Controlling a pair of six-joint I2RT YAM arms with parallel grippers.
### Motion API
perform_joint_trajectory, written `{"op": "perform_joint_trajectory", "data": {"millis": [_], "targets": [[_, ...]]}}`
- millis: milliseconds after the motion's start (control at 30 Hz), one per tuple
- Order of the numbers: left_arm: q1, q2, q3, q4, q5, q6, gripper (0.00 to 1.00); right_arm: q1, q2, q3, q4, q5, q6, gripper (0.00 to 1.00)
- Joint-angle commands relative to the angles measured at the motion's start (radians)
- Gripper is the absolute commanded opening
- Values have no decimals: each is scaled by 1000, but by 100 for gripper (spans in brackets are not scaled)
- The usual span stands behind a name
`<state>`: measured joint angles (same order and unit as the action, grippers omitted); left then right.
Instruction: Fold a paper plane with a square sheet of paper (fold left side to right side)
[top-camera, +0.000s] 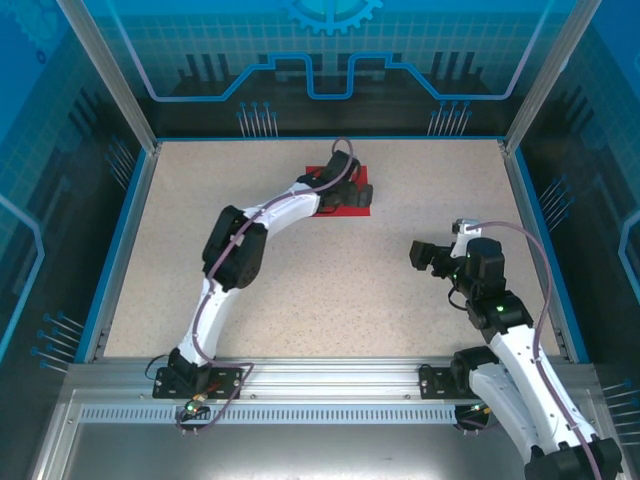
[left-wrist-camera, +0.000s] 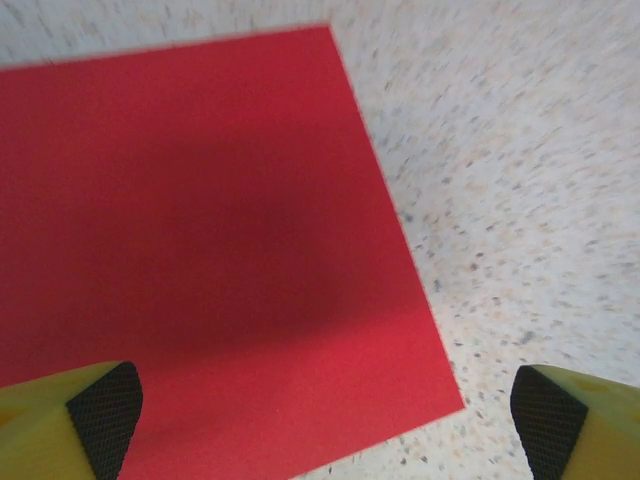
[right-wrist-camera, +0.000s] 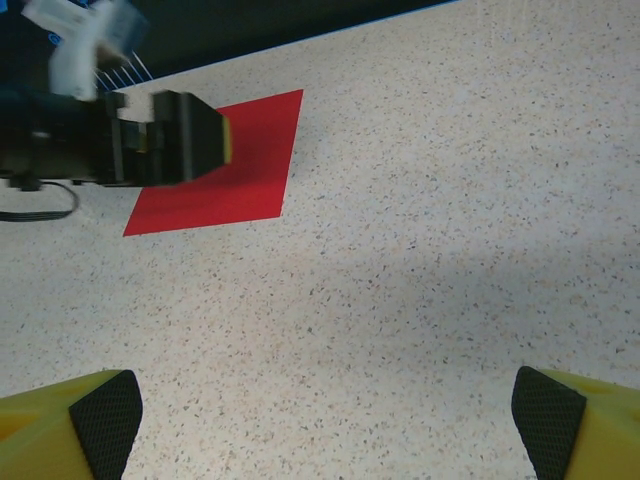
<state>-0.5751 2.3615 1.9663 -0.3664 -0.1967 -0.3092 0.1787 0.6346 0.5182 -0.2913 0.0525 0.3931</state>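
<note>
While my left end effector (left-wrist-camera: 325, 420) hangs released over the square sheet of paper (left-wrist-camera: 200, 220), flat on the counter (left-wrist-camera: 520, 150), and my right end effector (right-wrist-camera: 325, 420) idles released, the flush edge may skid, not lift.

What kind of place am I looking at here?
Probably a robot lab workcell: a left arm and right arm bolted to a metal rail, a speckled table walled by blue printed panels, and a red sheet of paper laid out.
</note>
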Motion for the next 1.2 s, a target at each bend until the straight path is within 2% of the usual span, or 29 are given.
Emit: {"op": "perform_joint_trajectory", "data": {"millis": [0,133,300,533,767,1167], "targets": [[-1,101,178,-249,-68,-52,99,16,-30,5,-51,16,25,99],[-5,187,306,-370,-77,-63,99,18,-44,6,-63,19,28,99],[-11,210,303,-432,-113,-86,99,19,-49,14,-70,21,41,99],[-20,209,260,-473,-87,-93,99,20,-51,19,-80,24,48,99],[-58,108,74,-412,-24,-98,99,19,-54,26,-92,23,56,99],[-182,-176,-445,-215,-25,-207,99,22,-22,25,-104,1,76,99]]}}
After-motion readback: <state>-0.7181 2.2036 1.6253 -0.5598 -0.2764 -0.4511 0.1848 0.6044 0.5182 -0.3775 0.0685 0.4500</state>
